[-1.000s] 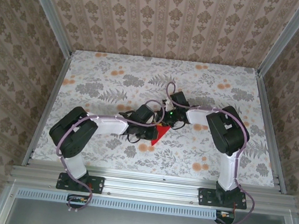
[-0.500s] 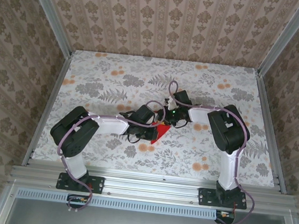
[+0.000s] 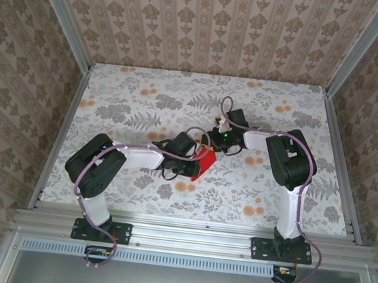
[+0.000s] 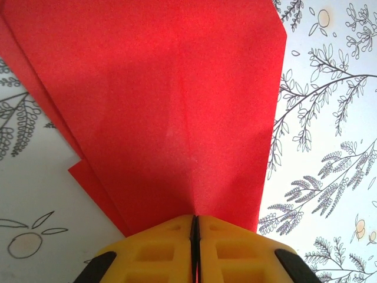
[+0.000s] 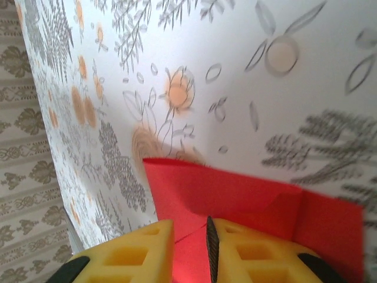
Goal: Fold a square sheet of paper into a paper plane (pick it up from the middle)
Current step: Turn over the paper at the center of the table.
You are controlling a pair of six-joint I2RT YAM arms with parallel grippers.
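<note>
The partly folded red paper (image 4: 177,106), at the middle of the flowered table (image 3: 139,95), is clamped at one end by the tightly closed left gripper (image 4: 194,219). Its opposite edge is straddled by the right gripper (image 5: 189,227), whose fingers are slightly parted.

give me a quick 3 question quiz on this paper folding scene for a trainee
1. True or false: the left hand is shut on the red paper.
2. In the top view the paper lies: A) where the two hands meet, near the middle of the table; B) at the far left corner; C) on the rail by the arm bases.
3. What colour are the fingers of the right hand?
Key: 1 true; 2 A; 3 yellow.
</note>
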